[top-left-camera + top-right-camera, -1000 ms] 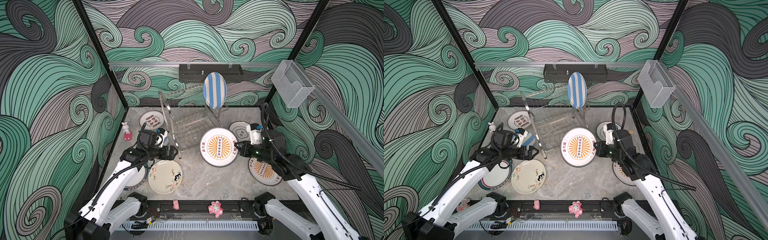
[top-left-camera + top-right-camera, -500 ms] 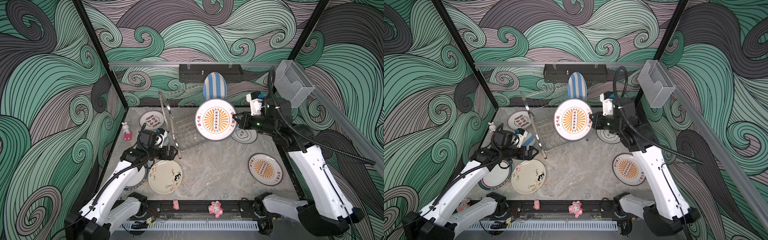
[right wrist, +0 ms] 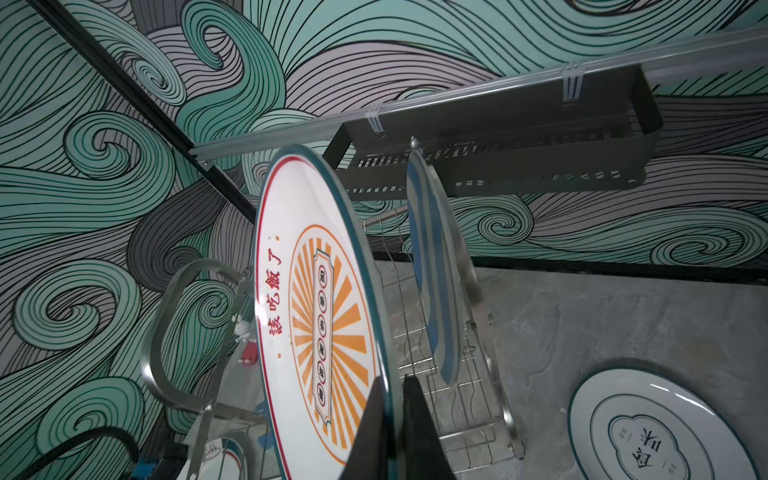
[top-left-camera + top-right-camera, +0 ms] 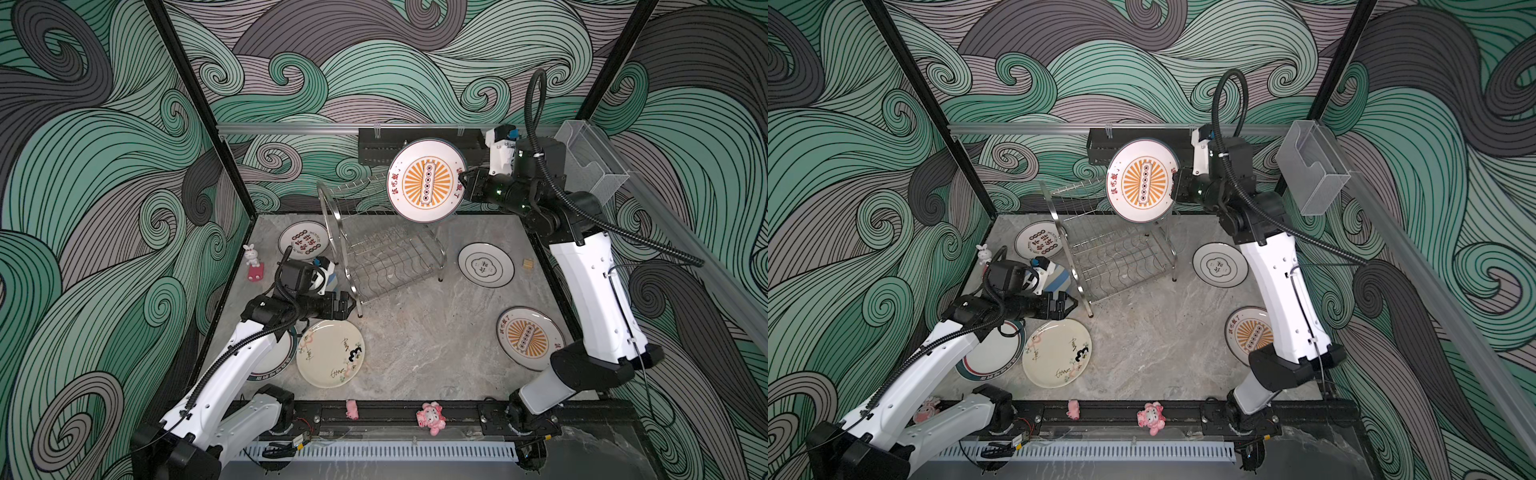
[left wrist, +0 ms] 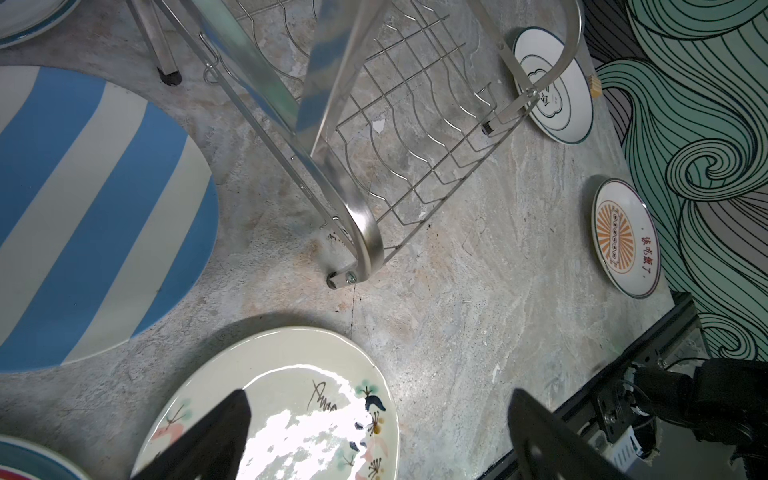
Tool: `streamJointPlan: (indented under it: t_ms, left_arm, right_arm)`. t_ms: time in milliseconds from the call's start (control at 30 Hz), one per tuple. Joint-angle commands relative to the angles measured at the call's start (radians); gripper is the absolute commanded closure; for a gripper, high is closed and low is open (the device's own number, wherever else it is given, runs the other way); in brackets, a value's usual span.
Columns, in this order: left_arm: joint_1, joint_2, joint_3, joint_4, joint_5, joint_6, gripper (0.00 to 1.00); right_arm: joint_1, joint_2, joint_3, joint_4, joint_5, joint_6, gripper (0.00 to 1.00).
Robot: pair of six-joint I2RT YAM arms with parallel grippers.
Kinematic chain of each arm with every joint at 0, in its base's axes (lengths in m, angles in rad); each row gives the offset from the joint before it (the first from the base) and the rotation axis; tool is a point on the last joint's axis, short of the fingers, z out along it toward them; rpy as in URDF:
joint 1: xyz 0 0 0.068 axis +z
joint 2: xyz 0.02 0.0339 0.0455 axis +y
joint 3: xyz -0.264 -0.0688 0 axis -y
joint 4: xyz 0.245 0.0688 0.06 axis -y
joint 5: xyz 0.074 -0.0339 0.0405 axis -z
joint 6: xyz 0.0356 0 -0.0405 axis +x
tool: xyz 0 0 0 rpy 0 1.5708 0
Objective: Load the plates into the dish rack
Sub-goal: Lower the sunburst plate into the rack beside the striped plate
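Top views | racked striped plate (image 3: 432,270) mostly hid bhd held sunburst plate (image 4: 426,180)

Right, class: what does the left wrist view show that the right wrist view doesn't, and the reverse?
Left wrist only: the cream plate and the flat sunburst plate, both lying on the table. Right wrist only: the right gripper shut on the held sunburst plate, an upright striped plate behind it, and the black shelf. Both: the rack and the cloud plate.
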Motion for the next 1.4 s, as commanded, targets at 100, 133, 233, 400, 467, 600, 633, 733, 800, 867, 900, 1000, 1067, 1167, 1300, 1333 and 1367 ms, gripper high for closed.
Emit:
streamJointPlan:
  t_ms: [100, 133, 233, 400, 467, 600, 633, 733, 800, 867, 900, 1000, 1067, 1167, 1300, 1333, 1367]
  left_arm:
    - [0.010, -0.001, -0.008, 0.011, 0.033, -0.005, 0.01]
    - [0.010, 0.000, -0.009, 0.013, 0.037, -0.005, 0.02]
    - [0.009, 0.000, -0.011, 0.014, 0.036, -0.007, 0.01]
    - [0.009, 0.001, -0.011, 0.038, 0.098, 0.012, 0.01]
    - [0.009, -0.001, -0.017, 0.044, 0.114, 0.018, 0.01]
    - [0.010, -0.007, -0.023, 0.044, 0.110, 0.017, 0.01]
    - [0.009, -0.007, -0.023, 0.044, 0.108, 0.016, 0.01]
    - [0.009, -0.001, -0.021, 0.043, 0.106, 0.017, 0.01]
    - [0.009, 0.003, -0.019, 0.042, 0.108, 0.017, 0.01]
    - [0.009, 0.005, -0.020, 0.045, 0.110, 0.016, 0.02]
    - [0.009, 0.007, -0.020, 0.048, 0.112, 0.017, 0.01]
    - [0.010, 0.011, -0.018, 0.048, 0.112, 0.017, 0.01]
    - [0.009, 0.011, -0.020, 0.046, 0.112, 0.016, 0.02]
    - [0.009, 0.011, -0.020, 0.047, 0.110, 0.018, 0.01]
    - [0.010, 0.012, -0.018, 0.044, 0.108, 0.017, 0.01]
    - [0.009, 0.011, -0.020, 0.044, 0.106, 0.019, 0.01]
    - [0.010, 0.010, -0.020, 0.044, 0.105, 0.018, 0.01]
  right_arm:
    - [0.171, 0.099, 0.188, 0.092, 0.470, -0.247, 1.00]
    - [0.192, 0.122, 0.215, 0.094, 0.517, -0.274, 1.00]
    - [0.239, 0.164, 0.246, 0.110, 0.652, -0.335, 1.00]
    - [0.300, 0.142, 0.065, 0.353, 0.870, -0.480, 1.00]
    - [0.312, 0.137, 0.014, 0.428, 0.905, -0.499, 1.00]
    - [0.315, 0.149, -0.018, 0.469, 0.918, -0.488, 1.00]
    - [0.315, 0.152, -0.020, 0.474, 0.921, -0.488, 1.00]
    - [0.315, 0.166, -0.026, 0.480, 0.926, -0.480, 1.00]
    - [0.315, 0.174, -0.031, 0.487, 0.930, -0.481, 1.00]
    - [0.315, 0.181, -0.033, 0.493, 0.935, -0.484, 1.00]
    - [0.315, 0.185, -0.034, 0.493, 0.935, -0.479, 1.00]
    - [0.315, 0.199, -0.036, 0.497, 0.932, -0.473, 1.00]
    - [0.315, 0.211, -0.028, 0.496, 0.928, -0.470, 1.00]
    - [0.314, 0.227, -0.017, 0.484, 0.913, -0.450, 1.00]
    - [0.314, 0.247, -0.006, 0.481, 0.912, -0.447, 1.00]
    - [0.313, 0.252, -0.004, 0.481, 0.910, -0.447, 1.00]
    - [0.313, 0.256, -0.006, 0.480, 0.912, -0.447, 1.00]
